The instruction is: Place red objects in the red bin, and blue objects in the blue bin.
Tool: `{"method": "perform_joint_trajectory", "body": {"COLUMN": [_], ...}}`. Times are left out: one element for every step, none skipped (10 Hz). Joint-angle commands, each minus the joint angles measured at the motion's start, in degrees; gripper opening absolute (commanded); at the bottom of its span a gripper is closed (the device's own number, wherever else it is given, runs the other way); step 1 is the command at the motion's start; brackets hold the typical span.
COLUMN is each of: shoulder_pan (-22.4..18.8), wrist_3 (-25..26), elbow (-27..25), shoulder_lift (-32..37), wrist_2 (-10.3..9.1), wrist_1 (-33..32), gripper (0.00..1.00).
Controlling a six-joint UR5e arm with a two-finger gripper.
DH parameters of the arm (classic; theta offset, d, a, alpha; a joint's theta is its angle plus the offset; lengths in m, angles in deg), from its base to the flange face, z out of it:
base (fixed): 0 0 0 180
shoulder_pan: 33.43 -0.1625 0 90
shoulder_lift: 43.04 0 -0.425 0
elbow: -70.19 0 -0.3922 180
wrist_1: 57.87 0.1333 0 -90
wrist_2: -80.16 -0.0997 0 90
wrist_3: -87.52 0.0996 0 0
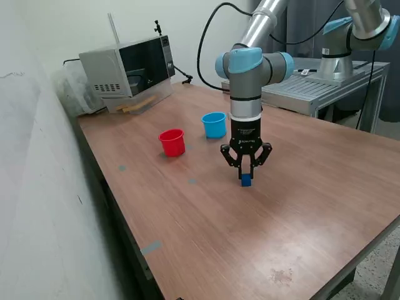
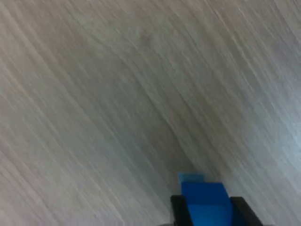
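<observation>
My gripper (image 1: 245,176) points straight down over the wooden table (image 1: 300,206), its fingers shut on a small dark blue cube (image 1: 246,180) held at or just above the surface. The wrist view is blurred and shows that blue cube (image 2: 207,207) between the black fingers (image 2: 177,207) with wood grain beyond it. The red bin (image 1: 172,142) stands upright towards the exterior view's left of the gripper. Just beyond it, the light blue bin (image 1: 214,124) is also upright. Both bins stand apart from the gripper. No red objects besides the red bin show in either view.
A microwave (image 1: 128,69) sits at the table's far corner by the wall. A second arm (image 1: 350,37) stands on a metal bench (image 1: 312,90) behind the table. The table's edges run along the exterior view's left and near side.
</observation>
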Motion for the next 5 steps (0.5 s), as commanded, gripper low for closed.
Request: {"method": "perform_joint_trajectory", "body": {"shoulder_pan": [0.0,0.3,0.7,1.4,2.2], "wrist_3": [0.0,0.0,0.0,-0.1,-0.1], "elbow": [0.2,0.1,0.0,-0.3,-0.5], "shoulder_lift": [-0.2,0.2,1.1,3.2,5.1], "wrist_2": [0.07,0.25,0.25,0.33,0.51], "wrist_1": [0.0,0.0,0.0,0.0,0.1], "gripper": [0.0,0.0,0.0,0.0,0.0]}}
